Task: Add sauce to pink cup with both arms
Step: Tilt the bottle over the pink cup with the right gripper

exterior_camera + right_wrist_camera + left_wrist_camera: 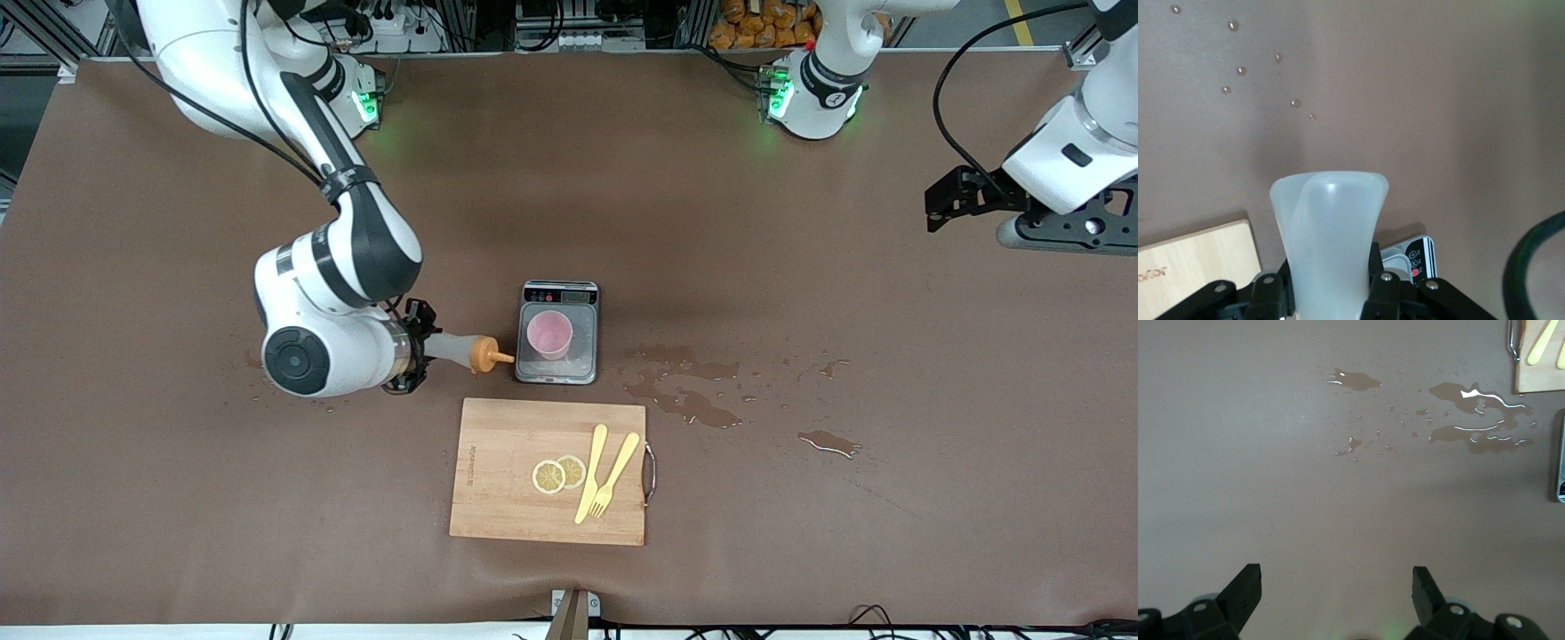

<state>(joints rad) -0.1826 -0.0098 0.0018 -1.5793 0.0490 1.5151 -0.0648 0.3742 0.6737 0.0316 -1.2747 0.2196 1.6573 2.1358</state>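
The right gripper (pixel 416 348) is clamping the sauce (pixel 462 350) around its body, holding it nearly level just beside the scale (pixel 558 332), off the edge toward the right arm's end of the surface (pixel 800 533). The bottle's long axis is pointing straight at the cup (pixel 548 333), with the orange nozzle (pixel 488 355) stopping just short of the scale's plate, not yet over the cup's rim. The cup is sitting on the scale (nothing is showing inside it). The left gripper (pixel 1337 590) is waiting with jaws spread, well apart from the scale, toward the left arm's end. Puddles (pixel 685 391) are lying between.
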